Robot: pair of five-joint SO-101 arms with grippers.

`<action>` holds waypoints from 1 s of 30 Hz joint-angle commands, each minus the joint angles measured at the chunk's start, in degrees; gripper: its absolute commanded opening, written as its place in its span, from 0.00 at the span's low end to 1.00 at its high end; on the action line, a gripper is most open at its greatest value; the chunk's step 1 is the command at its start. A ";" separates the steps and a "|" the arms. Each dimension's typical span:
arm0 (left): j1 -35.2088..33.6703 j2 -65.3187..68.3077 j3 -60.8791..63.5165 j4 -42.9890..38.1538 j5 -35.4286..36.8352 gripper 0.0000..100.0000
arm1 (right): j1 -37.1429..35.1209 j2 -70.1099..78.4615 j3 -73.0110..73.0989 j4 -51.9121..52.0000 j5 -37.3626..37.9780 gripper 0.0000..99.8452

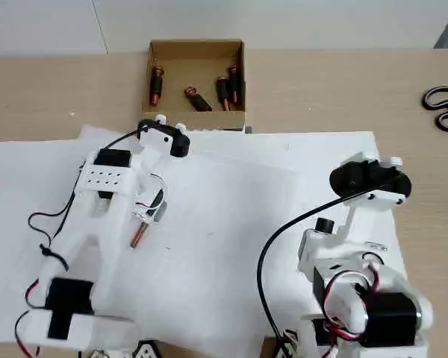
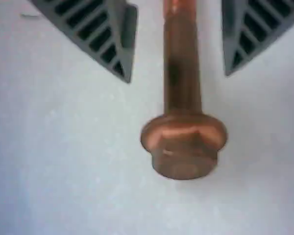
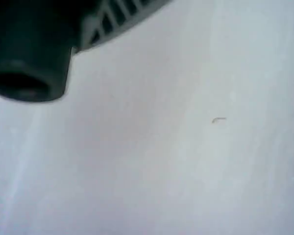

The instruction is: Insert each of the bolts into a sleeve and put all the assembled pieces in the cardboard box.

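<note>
Straddling bolt [image 2: 182, 122]: L fingers [image 2: 103, 34]; R fingers [image 3: 122, 14] w/sleeve [image 3: 29, 63].

Light wooden table [image 1: 52, 89], mostly covered by overlapping white paper sheets [image 1: 231, 224]. Black scissors [image 1: 444, 107] on bare wood at right edge. Pale wall [image 1: 284, 22] behind. Light even.

A pair of black-handled scissors [image 1: 444, 109] is seen at the far right of the wooden table [image 1: 45, 89], whose near part is covered by white paper sheets [image 1: 231, 224].
</note>
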 commanded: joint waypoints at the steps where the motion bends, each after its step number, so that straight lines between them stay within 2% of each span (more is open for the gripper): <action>1: 0.35 2.90 -0.48 -1.58 -0.09 0.11 | 0.57 -0.40 -0.26 -1.45 0.00 0.00; 13: 0.44 5.19 -5.76 -1.14 0.00 0.11 | 0.57 -0.40 -0.26 -1.45 0.00 0.00; 25: 3.52 6.24 -6.46 -1.67 0.09 0.11 | 0.57 -0.40 -0.18 -1.45 0.00 0.00; 30: 3.34 10.37 -6.73 -1.85 0.09 0.05 | 0.57 -0.40 -0.18 -1.45 0.00 0.00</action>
